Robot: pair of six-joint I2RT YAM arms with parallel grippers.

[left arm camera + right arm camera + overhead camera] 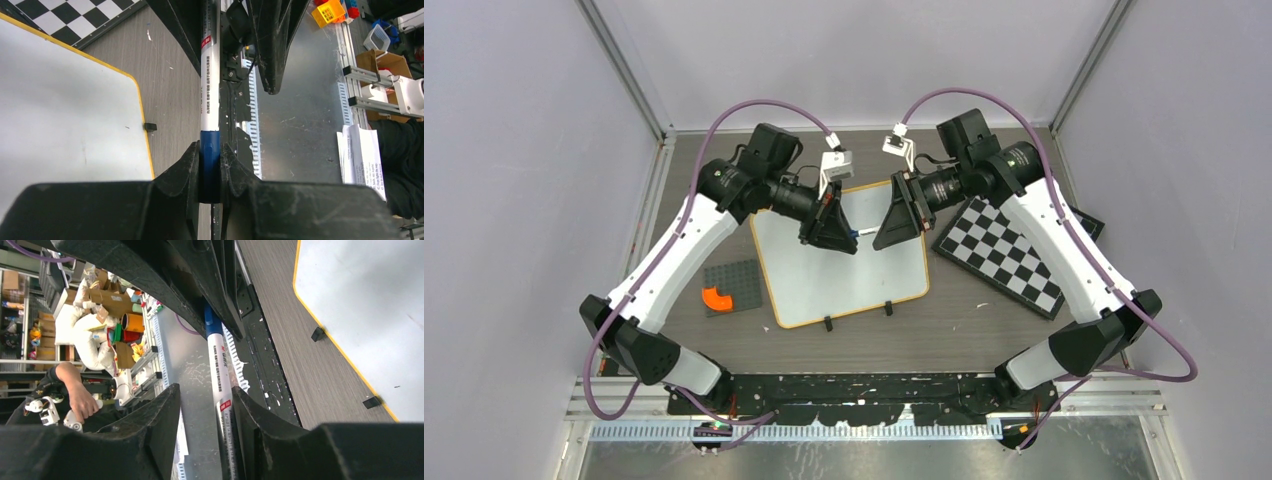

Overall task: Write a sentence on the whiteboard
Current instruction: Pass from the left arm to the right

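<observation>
White with a thin orange-yellow frame, the whiteboard [844,275] lies flat in the middle of the dark wood-grain table [944,340]. Its long axis runs left to right, skewed a touch so the right end sits farther back than the left. Two small black clip feet [828,323] mark its near long edge, the one turned toward the arm bases. Over the board both arms meet nose to nose, and between them hangs a marker [210,85], level, its length running left to right much like the board's own long axis. Look at the left gripper [210,152]: its fingers are pressed tight on the marker's blue end [210,142], a firm pinch from both sides. The white barrel with its printed text stretches away toward the right gripper [205,392]. Its fingers stand parted wider than the barrel, so the marker lies close against one finger with clear daylight on the other side. Just beside the whiteboard's right edge, a black-and-white checkered board [1002,250] lies at an angle. Left of the whiteboard, a grey studded baseplate [736,280] carries a small orange piece [717,297].
</observation>
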